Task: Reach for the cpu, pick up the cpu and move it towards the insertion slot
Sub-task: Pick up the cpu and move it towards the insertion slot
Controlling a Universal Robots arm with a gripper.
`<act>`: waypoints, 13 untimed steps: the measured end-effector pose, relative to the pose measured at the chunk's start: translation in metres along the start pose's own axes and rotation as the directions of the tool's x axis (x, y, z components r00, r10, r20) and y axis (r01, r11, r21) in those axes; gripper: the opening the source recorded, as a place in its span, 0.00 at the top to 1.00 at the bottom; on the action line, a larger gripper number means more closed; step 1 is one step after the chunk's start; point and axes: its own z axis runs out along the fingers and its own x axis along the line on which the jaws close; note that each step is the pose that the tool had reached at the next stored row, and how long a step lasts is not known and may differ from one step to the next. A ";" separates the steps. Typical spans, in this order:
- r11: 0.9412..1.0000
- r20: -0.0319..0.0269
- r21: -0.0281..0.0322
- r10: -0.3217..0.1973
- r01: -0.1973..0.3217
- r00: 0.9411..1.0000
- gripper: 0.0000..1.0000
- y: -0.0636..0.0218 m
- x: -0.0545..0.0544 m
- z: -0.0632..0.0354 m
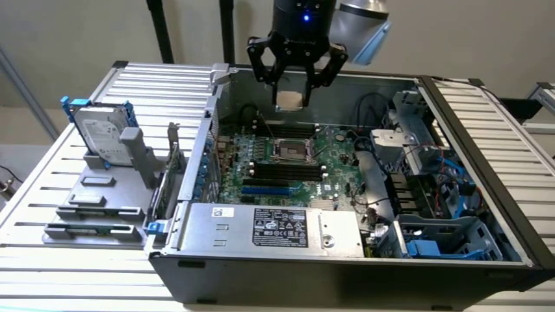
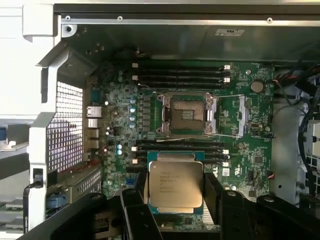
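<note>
Cpu (image 2: 175,183) is hanging clamped flat between the gripper's (image 1: 290,99) fingers above the motherboard (image 2: 250,145), its face level so it can meet the insertion slot (image 2: 186,114) squarely.

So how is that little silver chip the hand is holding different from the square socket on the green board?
The cpu has a plain silver top; the insertion slot is a shiny metal frame round a dark centre. The cpu hangs above the board in the hand, while the slot is fixed to it. Both are square.
</note>
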 end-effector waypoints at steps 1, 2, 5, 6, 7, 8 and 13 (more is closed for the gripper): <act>1.000 0.000 0.005 0.000 0.000 1.000 0.46 0.0027 -0.002 0.0009; 1.000 0.000 0.009 0.000 0.000 1.000 0.46 0.0054 -0.004 0.0016; 1.000 0.000 0.019 0.000 0.000 1.000 0.46 0.0129 -0.009 0.0029; 1.000 0.000 0.021 0.000 0.000 1.000 0.46 0.0152 -0.011 0.0032; 1.000 0.000 0.023 0.001 -0.001 1.000 0.46 0.0174 -0.013 0.0034; 1.000 0.000 0.025 0.001 -0.001 1.000 0.46 0.0195 -0.015 0.0035; 0.999 0.000 0.037 0.003 -0.003 1.000 0.46 0.0279 -0.019 0.0041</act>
